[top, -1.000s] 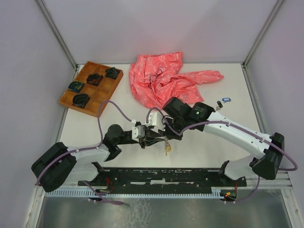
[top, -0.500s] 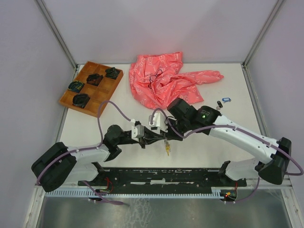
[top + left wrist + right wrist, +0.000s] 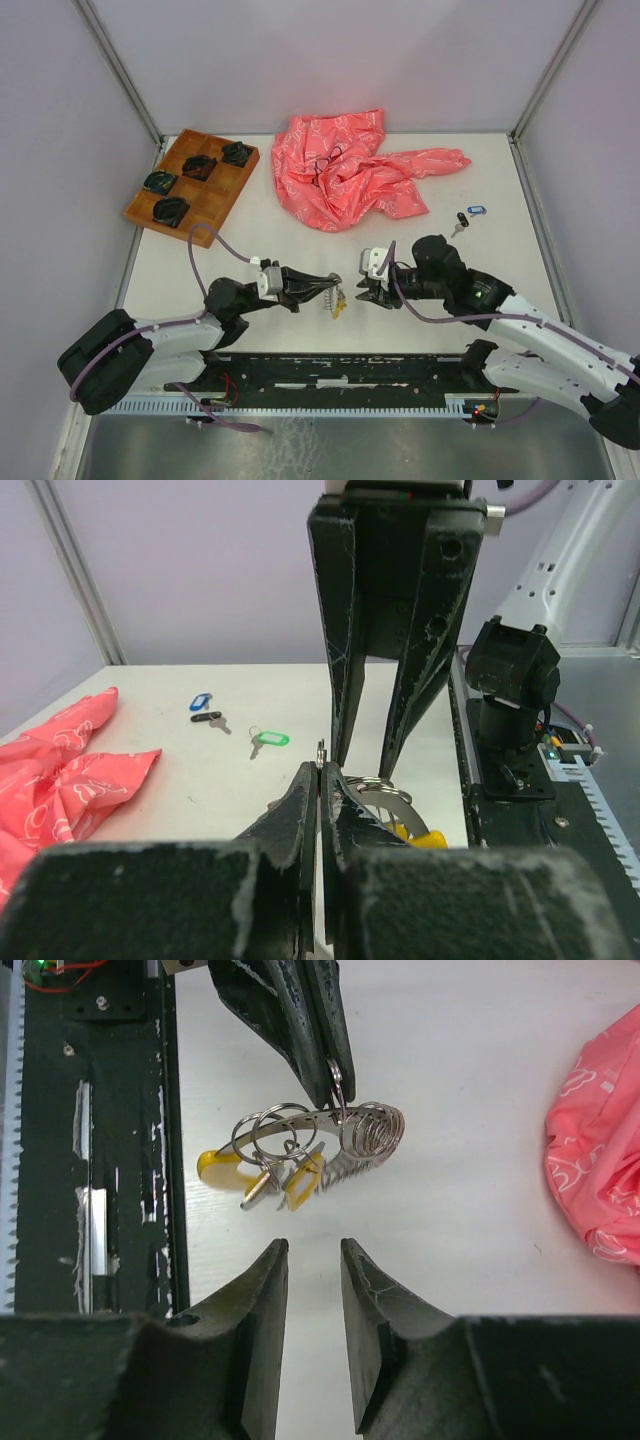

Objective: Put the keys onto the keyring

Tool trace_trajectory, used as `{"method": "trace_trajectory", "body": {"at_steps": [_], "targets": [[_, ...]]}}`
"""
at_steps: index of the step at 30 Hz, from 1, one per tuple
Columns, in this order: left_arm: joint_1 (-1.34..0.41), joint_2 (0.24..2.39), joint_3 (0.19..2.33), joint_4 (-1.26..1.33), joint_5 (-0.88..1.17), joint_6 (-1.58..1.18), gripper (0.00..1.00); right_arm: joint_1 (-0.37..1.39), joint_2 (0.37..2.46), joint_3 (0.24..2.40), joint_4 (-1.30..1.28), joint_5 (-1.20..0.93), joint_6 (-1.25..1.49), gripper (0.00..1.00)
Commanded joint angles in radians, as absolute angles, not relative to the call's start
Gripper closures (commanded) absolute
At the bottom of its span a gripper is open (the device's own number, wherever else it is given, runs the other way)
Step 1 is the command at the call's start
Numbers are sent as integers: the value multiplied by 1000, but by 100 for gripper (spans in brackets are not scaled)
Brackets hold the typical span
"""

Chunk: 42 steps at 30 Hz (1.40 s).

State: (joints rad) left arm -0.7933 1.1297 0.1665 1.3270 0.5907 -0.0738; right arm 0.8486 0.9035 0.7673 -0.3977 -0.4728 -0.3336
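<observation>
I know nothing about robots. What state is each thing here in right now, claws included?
left gripper: shut, pinching the keyring.
right gripper: open, empty, just short of the ring.
keyring: held in the air, yellow-tagged keys hanging from it.
blue key, black key, green key: lying loose, off the ring.
pink cloth: crumpled.
wooden tray: lying flat, dark items in four compartments.

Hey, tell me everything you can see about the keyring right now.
The keyring is a thin grey metal ring with a coiled, spring-like stretch, seen nearly edge-on. It hangs from the left hand's shut fingertips, pinched at its top. Small split rings and yellow-tagged keys dangle from it. The right hand stands open just short of it, not touching.
</observation>
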Motion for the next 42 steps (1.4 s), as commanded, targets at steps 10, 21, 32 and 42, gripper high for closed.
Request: {"method": "trace_trajectory", "body": {"at_steps": [10, 21, 32, 42], "targets": [[-792, 1152, 187, 1500, 622, -130, 97, 844, 824, 622, 96, -508, -230, 67], [-793, 1152, 199, 1502, 635, -138, 97, 844, 867, 635, 116, -559, -206, 68], [-792, 1153, 204, 1506, 642, -142, 97, 844, 912, 665, 101, -623, -198, 75], [-792, 1127, 200, 1414, 658, -104, 95, 844, 929, 752, -45, -616, -243, 99]]}}
